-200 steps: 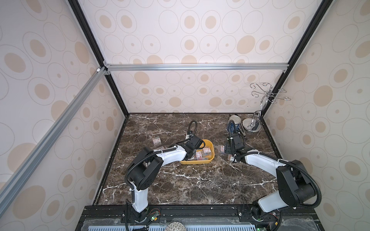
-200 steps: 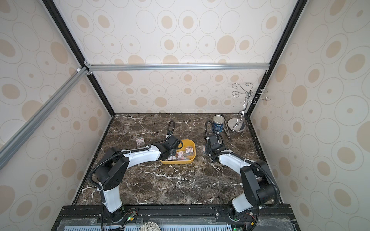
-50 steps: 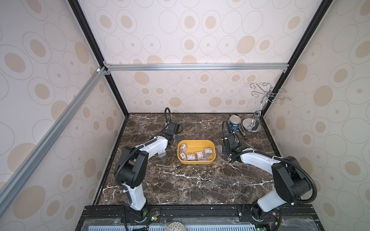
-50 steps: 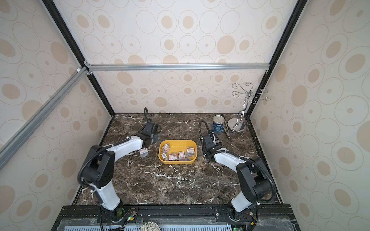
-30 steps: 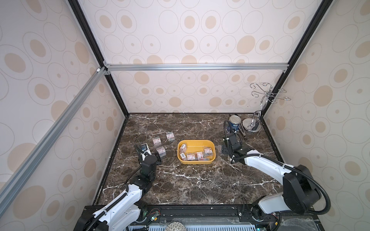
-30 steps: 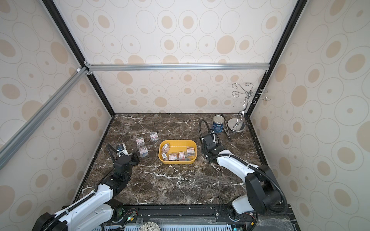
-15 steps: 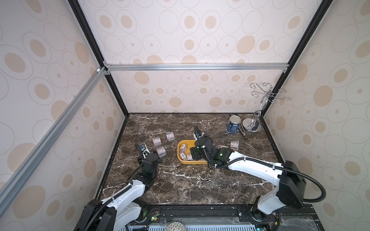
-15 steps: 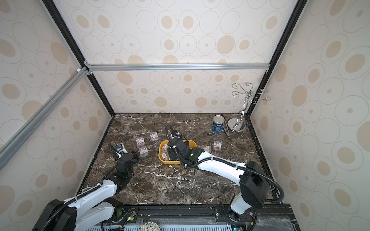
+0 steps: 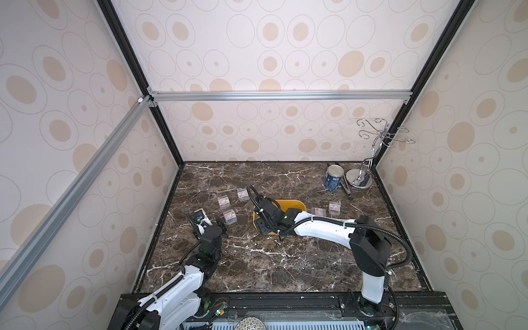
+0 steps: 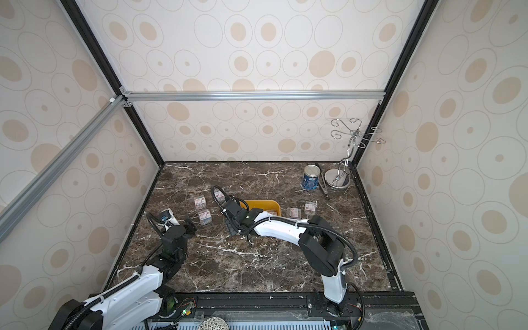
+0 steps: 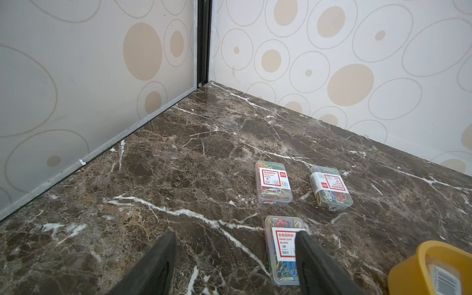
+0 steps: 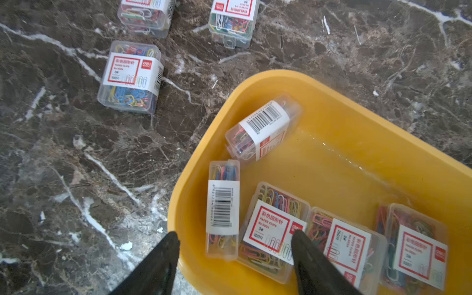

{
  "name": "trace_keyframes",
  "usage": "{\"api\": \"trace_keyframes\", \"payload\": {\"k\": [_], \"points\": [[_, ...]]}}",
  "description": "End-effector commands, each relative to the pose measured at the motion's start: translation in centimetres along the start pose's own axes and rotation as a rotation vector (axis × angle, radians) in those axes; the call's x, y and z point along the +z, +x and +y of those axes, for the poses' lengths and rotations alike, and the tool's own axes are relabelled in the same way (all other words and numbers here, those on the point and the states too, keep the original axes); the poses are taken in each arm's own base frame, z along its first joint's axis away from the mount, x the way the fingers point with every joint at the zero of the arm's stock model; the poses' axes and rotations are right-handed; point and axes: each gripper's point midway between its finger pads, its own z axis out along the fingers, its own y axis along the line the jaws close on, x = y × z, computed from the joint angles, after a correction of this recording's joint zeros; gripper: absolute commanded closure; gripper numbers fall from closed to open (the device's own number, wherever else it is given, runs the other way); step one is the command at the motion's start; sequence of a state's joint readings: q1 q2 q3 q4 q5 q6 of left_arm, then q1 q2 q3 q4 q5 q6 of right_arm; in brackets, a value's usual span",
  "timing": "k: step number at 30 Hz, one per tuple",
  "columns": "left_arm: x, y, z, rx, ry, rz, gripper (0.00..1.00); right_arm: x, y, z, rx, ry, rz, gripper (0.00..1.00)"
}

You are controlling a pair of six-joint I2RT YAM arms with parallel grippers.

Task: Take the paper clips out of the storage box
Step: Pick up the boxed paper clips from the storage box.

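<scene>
The left gripper [image 11: 235, 233] hangs apart, empty, above the desk [image 11: 178, 166]. Farther on, the right gripper [image 12: 235, 236], also apart and empty, straddles the storage box [image 12: 281, 74] corner; lowered so, one jaw could strike the rim and tip it. Inside, crowded paper clips [image 12: 222, 204] risk a double grab.

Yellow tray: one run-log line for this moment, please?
right gripper: open over storage box rim | left gripper: open, empty | paper clips: several inside

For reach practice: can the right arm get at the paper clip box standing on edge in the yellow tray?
Probably yes: the tray has no lid and the box sits ahead of the open fingers, but one finger is outside the rim; shift slightly.
</scene>
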State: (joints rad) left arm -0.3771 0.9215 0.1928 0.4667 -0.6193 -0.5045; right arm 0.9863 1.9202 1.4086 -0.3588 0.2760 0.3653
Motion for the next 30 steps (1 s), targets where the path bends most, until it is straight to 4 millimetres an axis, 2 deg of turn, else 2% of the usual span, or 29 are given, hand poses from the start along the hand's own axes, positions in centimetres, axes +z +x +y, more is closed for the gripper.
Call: {"api": "trace_keyframes", "payload": {"k": [1, 8, 11, 13, 18, 24, 30], "points": [[0.2, -1.0, -0.3, -0.036, -0.004, -0.022, 0.27, 0.6, 0.2, 0.0, -0.009, 0.017, 0.032, 0.30], [0.3, -1.0, -0.4, -0.031, -0.003, -0.019, 0.27, 2.8, 0.5, 0.1, -0.028, 0.049, 0.064, 0.31], [0.4, -1.0, -0.4, -0.031, -0.004, -0.018, 0.27, 3.5, 0.6, 0.2, -0.038, 0.058, 0.077, 0.39], [0.4, -1.0, -0.4, -0.031, -0.004, -0.018, 0.27, 3.9, 0.8, 0.1, -0.040, 0.067, 0.088, 0.41], [0.4, -1.0, -0.4, -0.030, -0.005, -0.018, 0.27, 4.7, 1.2, 0.0, -0.003, 0.039, 0.107, 0.50], [0.5, -1.0, -0.5, -0.028, -0.007, -0.016, 0.27, 5.3, 1.4, -0.7, 0.021, 0.045, 0.123, 0.51], [0.5, -1.0, -0.5, -0.027, -0.008, -0.015, 0.28, 5.9, 2.0, -1.1, 0.044, 0.047, 0.141, 0.59]]}}
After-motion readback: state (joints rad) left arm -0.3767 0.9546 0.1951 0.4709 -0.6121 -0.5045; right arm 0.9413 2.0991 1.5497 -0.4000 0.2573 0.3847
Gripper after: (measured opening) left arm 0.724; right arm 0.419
